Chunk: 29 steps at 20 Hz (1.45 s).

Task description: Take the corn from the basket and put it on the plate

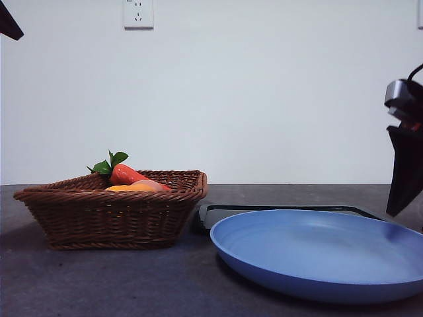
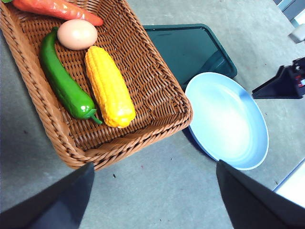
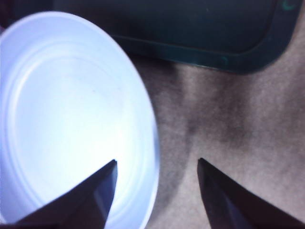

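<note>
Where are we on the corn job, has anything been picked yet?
Nothing is done yet: the corn lies in the basket beside the green pepper, egg and carrot, and the blue plate is empty. Neither gripper holds anything: the left gripper is open above the basket's edge, and the right gripper is open over the plate's rim. Grasp, lift, transfer and placing remain.
</note>
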Tool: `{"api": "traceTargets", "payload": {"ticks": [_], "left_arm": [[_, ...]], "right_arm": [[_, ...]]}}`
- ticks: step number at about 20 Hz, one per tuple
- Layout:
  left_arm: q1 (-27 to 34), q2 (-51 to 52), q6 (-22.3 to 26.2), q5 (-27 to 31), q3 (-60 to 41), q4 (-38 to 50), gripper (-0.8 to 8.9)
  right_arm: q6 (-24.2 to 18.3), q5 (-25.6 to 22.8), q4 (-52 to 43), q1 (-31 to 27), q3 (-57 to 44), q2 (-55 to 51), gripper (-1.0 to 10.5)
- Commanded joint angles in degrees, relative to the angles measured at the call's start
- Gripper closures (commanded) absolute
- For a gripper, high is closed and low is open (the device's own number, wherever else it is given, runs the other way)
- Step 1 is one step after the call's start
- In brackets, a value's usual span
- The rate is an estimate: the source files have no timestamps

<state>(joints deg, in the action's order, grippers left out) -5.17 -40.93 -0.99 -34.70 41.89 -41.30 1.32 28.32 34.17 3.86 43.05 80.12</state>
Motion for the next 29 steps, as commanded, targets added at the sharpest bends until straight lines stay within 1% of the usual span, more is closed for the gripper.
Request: {"api": "traceTargets", "payload": {"ticks": [1, 4, 7, 10, 13, 15, 16, 19, 21, 24, 29], "left_arm": [[-0.1, -0.3, -0.1, -0.2, 0.9, 0.6, 3.96], [-0.1, -0.3, -0.1, -0.2, 0.9, 0.6, 3.96], [-0.1, -0.3, -0.1, -0.2, 0.9, 0.6, 3.96], [-0.1, -0.3, -0.1, -0.2, 0.9, 0.6, 3.96], [-0.1, -0.3, -0.1, -0.2, 0.9, 0.6, 3.97], [-0.1, -0.5, -0.4, -0.1, 0.9, 0.9, 3.98], [-0.2, -0.7, -1.5, 0.4, 0.9, 1.6, 3.98], [-1.2, -2.3, -3.2, 1.0, 0.9, 4.7, 3.98], [-3.2, -4.4, -3.3, 4.3, 0.9, 6.8, 3.98], [-6.6, -9.6, -4.8, 8.2, 1.9, 10.0, 3.98], [-12.4, -23.8, -4.4, 15.6, 10.2, 11.0, 3.98]], "right_arm": [[0.2, 0.2, -0.8, 0.4, 1.0, 2.4, 7.2], [0.2, 0.2, -1.6, 1.8, 1.0, 4.5, 7.4], [0.2, 0.1, -2.2, 3.8, 1.0, 5.8, 8.0], [0.2, -1.0, -2.5, 4.6, 1.0, 6.1, 9.4], [1.0, -3.2, -2.4, 4.5, 1.0, 6.1, 9.5], [1.3, -3.0, -1.9, 4.1, 1.0, 5.5, 9.5], [1.3, -2.8, -1.1, 3.8, 1.2, 4.4, 9.5], [1.2, -2.9, 2.2, 3.8, 2.2, -1.0, 9.5], [1.2, -2.9, 5.7, 3.0, 3.6, -6.6, 9.5], [1.2, -2.9, 9.3, 1.7, 4.8, -13.9, 9.5], [1.3, -2.9, 12.2, -0.8, 5.4, -22.3, 9.5]]}}
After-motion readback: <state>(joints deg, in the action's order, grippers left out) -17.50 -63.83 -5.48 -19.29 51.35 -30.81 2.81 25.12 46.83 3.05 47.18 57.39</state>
